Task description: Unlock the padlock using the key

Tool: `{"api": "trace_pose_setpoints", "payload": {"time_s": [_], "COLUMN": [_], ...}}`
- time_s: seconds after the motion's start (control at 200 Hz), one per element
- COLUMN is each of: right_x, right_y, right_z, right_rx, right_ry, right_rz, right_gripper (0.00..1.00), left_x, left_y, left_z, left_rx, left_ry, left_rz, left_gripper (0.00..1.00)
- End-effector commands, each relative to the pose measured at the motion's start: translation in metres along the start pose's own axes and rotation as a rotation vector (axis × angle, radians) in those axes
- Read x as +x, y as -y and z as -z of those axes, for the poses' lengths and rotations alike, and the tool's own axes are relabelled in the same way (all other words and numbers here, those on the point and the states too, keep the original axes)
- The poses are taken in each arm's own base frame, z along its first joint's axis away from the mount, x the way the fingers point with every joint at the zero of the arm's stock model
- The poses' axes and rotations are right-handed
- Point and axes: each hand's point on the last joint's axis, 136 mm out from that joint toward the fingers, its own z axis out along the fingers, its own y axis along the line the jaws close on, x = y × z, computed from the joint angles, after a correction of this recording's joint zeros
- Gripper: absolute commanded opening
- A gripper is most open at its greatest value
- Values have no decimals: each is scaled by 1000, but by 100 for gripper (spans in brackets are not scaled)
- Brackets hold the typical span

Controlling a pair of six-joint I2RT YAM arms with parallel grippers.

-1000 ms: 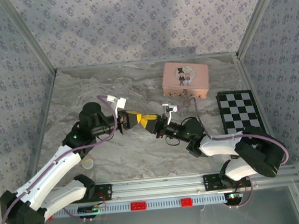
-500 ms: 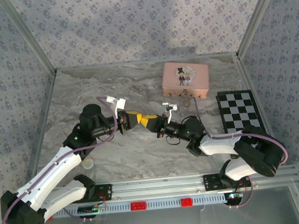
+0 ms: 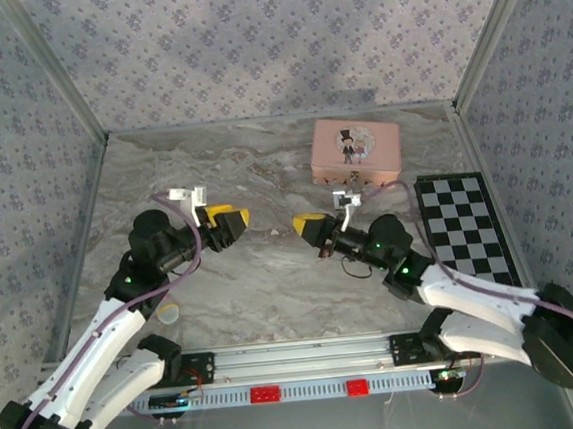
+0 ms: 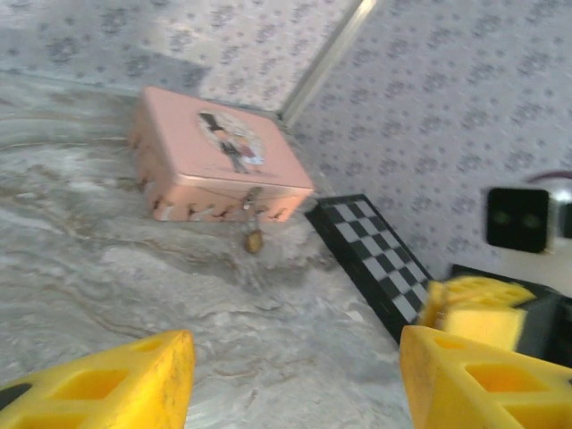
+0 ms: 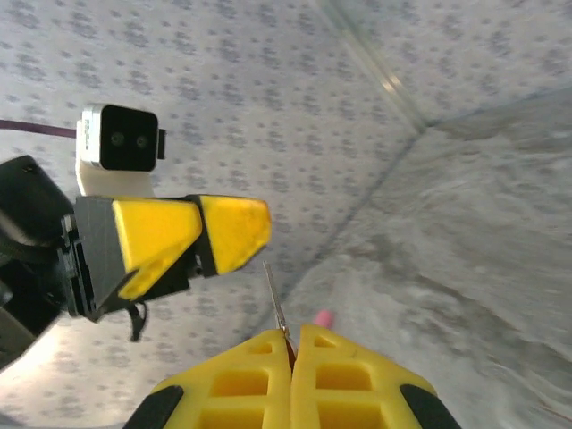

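Observation:
The pink tin lies at the back right of the table. In the left wrist view a tiny brass padlock hangs from the clasp on the tin's front wall. My right gripper hovers mid-table, pointing left. In the right wrist view it is shut on the key, a thin silvery sliver sticking out past the fingertips. My left gripper faces it from a short gap to the left, open with nothing between its fingers.
A black-and-white checkerboard lies flat at the right, just off the tin's front right corner. A small pale cylinder lies on the marble beside the left arm. Patterned walls close in the back and both sides.
The two grippers were touching tip to tip mid-table. The left one has opened and drawn back left. The right one has drawn back right, keeping the key.

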Motion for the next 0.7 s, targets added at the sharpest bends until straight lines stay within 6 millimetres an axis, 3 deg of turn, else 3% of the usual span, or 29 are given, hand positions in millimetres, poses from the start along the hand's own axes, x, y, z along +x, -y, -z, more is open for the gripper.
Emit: {"api": "trace_pose_setpoints", "payload": {"time_s": [0.0, 0.165, 0.27, 0.505, 0.695], "right_x": [16, 7, 6, 6, 6], "right_y": [39, 56, 68, 87, 100], "right_z": [26, 69, 94, 136, 165], "right_rx": [252, 409, 499, 611, 678], "right_ry": [-126, -149, -161, -117, -43], "right_rz": [79, 123, 119, 65, 33], "right_gripper": [0, 0, 0, 0, 0], "left_x": [8, 23, 32, 66, 100], "left_y": [-30, -41, -30, -21, 11], "left_z": [-14, -55, -88, -177, -242], "left_rx": [-111, -168, -154, -76, 29], "left_ry": [-35, -163, -206, -248, -206], "left_rz": [98, 115, 57, 104, 66], "left_gripper": [62, 60, 61, 62, 64]}}
